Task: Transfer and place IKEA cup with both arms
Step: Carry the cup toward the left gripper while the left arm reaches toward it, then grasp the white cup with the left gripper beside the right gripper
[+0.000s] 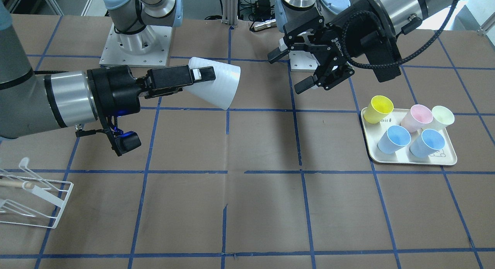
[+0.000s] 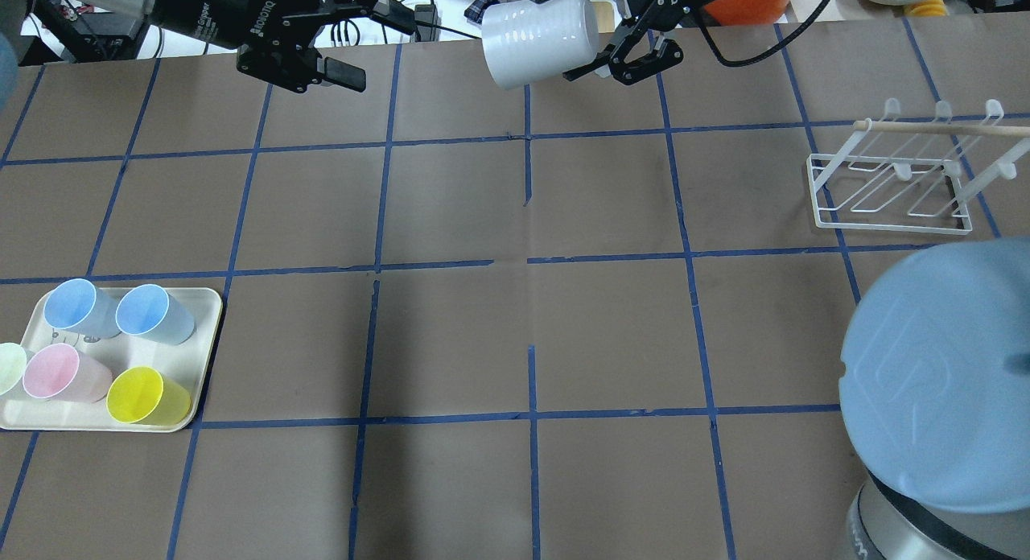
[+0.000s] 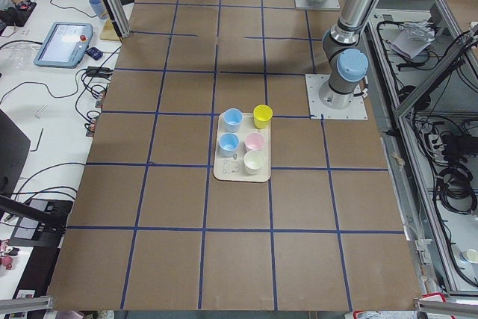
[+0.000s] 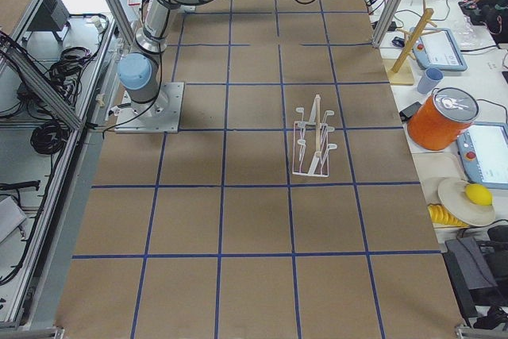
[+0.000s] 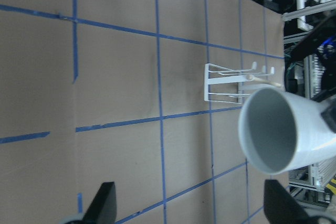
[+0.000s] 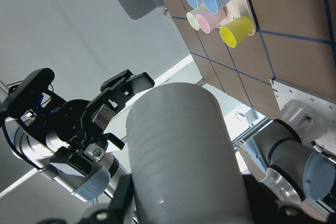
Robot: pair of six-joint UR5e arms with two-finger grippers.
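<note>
IKEA cup [image 1: 216,83]: held on its side in mid-air above the table [image 1: 263,145], between the two hands. Its narrow base points to the right arm and its open mouth to the left arm, which looks like a pose chosen for a pass from one to the other.
Right hand [image 1: 199,77]: fingers pinch the cup near its base and carry it alone; nothing else touches it.
Left hand [image 1: 289,71]: fingers are spread wide, level with the cup's mouth but clearly apart from it, seemingly lined up on the rim.
Tray [image 1: 402,157]: sits on the robot's left side and carries five coloured cups [image 1: 398,135], all upright and well away from both hands.
Rack [image 2: 885,191]: white wire, stands on the robot's right side.
Hidden: in the front-facing view the cup covers the right hand's far finger, so the contact there cannot be read. The cup's wall fills the lower middle of the right wrist view. The overhead view cuts both arms off at its top edge. Both side views crop out the hands and the cup. Whether tray or rack is the goal cannot be told.
</note>
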